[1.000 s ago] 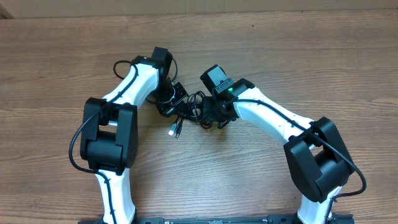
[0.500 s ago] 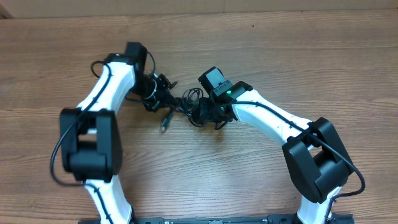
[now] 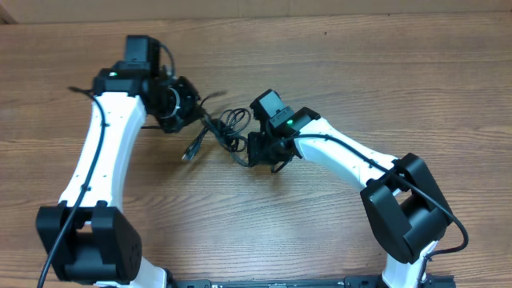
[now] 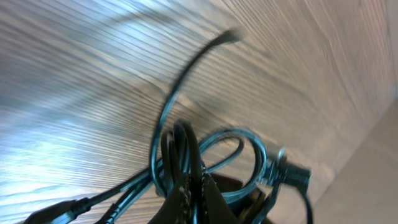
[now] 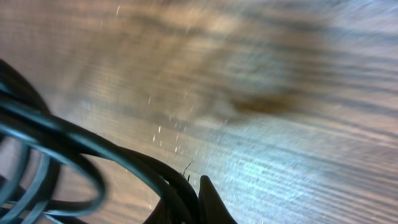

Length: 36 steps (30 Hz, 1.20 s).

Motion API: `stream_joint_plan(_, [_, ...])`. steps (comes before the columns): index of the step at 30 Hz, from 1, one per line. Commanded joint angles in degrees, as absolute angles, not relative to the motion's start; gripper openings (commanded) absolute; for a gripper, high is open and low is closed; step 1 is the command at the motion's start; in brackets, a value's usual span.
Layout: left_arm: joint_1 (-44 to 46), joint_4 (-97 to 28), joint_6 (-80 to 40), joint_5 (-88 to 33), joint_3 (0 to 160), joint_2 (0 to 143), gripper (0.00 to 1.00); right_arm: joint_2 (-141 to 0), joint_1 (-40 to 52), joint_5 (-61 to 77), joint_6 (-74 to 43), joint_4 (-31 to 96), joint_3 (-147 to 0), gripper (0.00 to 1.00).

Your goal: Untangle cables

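Note:
The cables (image 3: 224,128) are thin black cords in loose loops held up above the wooden table between my two arms. A plug end (image 3: 190,150) trails to the lower left. My left gripper (image 3: 186,110) is shut on strands at the bundle's left side. In the left wrist view the cables (image 4: 205,155) loop out from between its fingers (image 4: 199,196). My right gripper (image 3: 254,152) is shut on cable strands at the bundle's right side. In the right wrist view the cables (image 5: 93,152) run into its fingertips (image 5: 193,205).
The wooden table (image 3: 336,64) spreads all round the bundle. The arm bases stand at the front edge, left (image 3: 88,248) and right (image 3: 404,216). Thicker black arm wires run along both arms.
My left arm has swung left and back, pulling its end of the cables with it. The bundle has stretched out and loosened. My right gripper has shifted slightly left.

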<state>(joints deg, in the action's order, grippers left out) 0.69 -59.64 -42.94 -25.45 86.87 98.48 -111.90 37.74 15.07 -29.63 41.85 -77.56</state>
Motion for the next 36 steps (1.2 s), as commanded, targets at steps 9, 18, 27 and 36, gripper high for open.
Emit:
stream_joint_plan(9, [-15.0,-64.7,-42.1,-20.6,88.4,95.5,0.04,-111.6,36.6,7.4,-25.0,51.1,-76.4,0.04])
stream_joint_plan(18, [-15.9,-69.0,-34.5,-20.5,88.3,95.6,0.08,-111.6,34.2,7.2,-25.0,52.8,-76.4,0.04])
stream_joint_plan(27, [-6.5,-71.4,-33.3,-18.6,88.2,96.7,0.67,-111.6,34.3,11.2,-25.2,49.7,-76.4,0.07])
stream_joint_plan(36, [5.2,-71.3,-33.4,-18.7,88.2,104.7,0.68,-111.6,34.4,11.3,-25.2,49.6,-76.4,0.07])
